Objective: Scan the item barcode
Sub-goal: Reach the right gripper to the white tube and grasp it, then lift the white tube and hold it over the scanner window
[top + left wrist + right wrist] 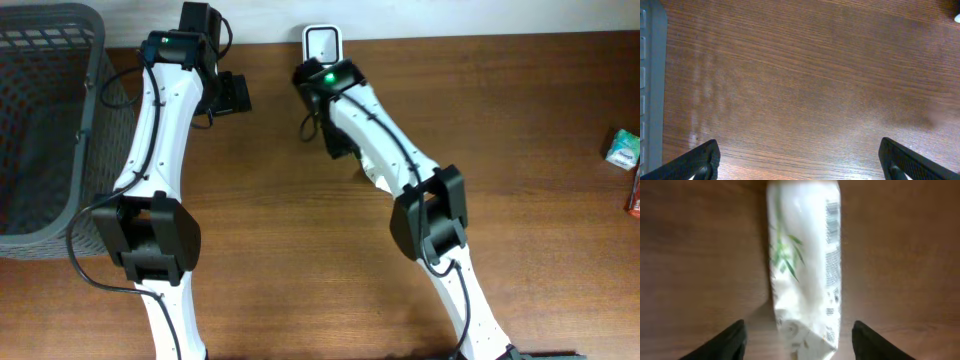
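The item is a white packet (pixel 805 275) with green leaf print and small text along one side. It lies on the wooden table, blurred in the right wrist view. My right gripper (pixel 799 332) is open, its dark fingers standing on either side of the packet's near end with a gap on each side. In the overhead view only a white bit of the packet (pixel 371 174) shows under the right arm. A white barcode scanner (pixel 323 42) stands at the table's far edge. My left gripper (pixel 799 152) is wide open over bare wood, holding nothing.
A dark grey mesh basket (pixel 40 120) fills the left side, and its rim (pixel 650 75) shows in the left wrist view. A green box (pixel 624 148) and a red item (pixel 635 192) lie at the right edge.
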`<state>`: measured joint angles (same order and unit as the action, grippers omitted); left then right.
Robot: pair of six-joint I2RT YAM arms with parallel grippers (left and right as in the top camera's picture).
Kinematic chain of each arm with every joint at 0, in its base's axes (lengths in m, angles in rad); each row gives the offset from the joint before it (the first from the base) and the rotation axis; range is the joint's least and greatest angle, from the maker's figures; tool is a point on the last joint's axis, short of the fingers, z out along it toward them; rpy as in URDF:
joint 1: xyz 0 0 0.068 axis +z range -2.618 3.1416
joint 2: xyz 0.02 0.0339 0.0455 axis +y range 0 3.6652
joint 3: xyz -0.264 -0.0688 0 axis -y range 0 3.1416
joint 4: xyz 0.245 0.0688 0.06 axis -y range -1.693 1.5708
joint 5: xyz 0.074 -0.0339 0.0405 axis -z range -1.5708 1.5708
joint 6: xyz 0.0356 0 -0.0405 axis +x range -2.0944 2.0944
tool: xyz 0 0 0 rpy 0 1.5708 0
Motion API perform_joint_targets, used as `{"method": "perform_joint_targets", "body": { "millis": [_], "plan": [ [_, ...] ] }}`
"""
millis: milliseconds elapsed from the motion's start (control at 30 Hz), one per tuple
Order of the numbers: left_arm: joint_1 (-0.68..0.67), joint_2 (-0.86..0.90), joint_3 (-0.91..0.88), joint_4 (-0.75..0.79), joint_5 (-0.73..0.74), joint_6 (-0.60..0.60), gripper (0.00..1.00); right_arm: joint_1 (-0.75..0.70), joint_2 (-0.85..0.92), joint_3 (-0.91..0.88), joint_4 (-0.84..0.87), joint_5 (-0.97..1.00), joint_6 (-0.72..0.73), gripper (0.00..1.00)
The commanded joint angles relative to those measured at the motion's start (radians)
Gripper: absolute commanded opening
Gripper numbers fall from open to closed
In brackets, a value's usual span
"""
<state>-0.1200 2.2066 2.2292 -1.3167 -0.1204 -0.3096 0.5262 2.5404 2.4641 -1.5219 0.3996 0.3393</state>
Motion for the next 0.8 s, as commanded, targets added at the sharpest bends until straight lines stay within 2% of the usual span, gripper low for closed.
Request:
{"method": "perform_joint_targets", "body": {
  "millis": [0,200,333,400,467,500,567,600,700,733,767],
  "plan": [
    [0.005,-0.016,-0.003,0.001,0.000,0.000,0.99,0.005,-0.026,-0.054,0.045,0.088,0.013,0.66],
    [0.005,-0.016,-0.003,0.001,0.000,0.001,0.99,0.004,-0.026,-0.261,0.219,0.140,0.008,0.66],
    [0.005,-0.016,-0.003,0.001,0.000,0.001,0.99,-0.021,-0.026,-0.387,0.322,0.140,-0.034,0.70],
    [0.005,-0.016,-0.003,0.001,0.000,0.000,0.99,-0.037,-0.026,-0.412,0.335,0.134,-0.036,0.61],
    [0.005,-0.016,-0.003,0.001,0.000,0.001,0.99,-0.051,-0.027,-0.399,0.333,0.085,-0.037,0.45],
    [0.005,-0.016,-0.003,0.001,0.000,0.001,0.99,-0.064,-0.027,-0.373,0.325,0.027,-0.037,0.43],
    [0.005,-0.016,-0.003,0.001,0.000,0.001,0.99,-0.097,-0.027,-0.283,0.277,-0.104,-0.040,0.31],
    [0.005,-0.016,-0.003,0.001,0.000,0.000,0.99,-0.120,-0.027,-0.228,0.243,-0.190,-0.056,0.31],
    [0.005,-0.016,-0.003,0.001,0.000,0.000,0.99,-0.213,-0.027,-0.083,0.143,-0.593,-0.158,0.32],
    [0.005,-0.016,-0.003,0.001,0.000,0.001,0.99,-0.253,-0.027,-0.074,0.128,-0.772,-0.205,0.31],
    [0.005,-0.016,-0.003,0.001,0.000,0.001,0.99,-0.275,-0.027,-0.074,0.120,-0.864,-0.232,0.26]
  ]
}}
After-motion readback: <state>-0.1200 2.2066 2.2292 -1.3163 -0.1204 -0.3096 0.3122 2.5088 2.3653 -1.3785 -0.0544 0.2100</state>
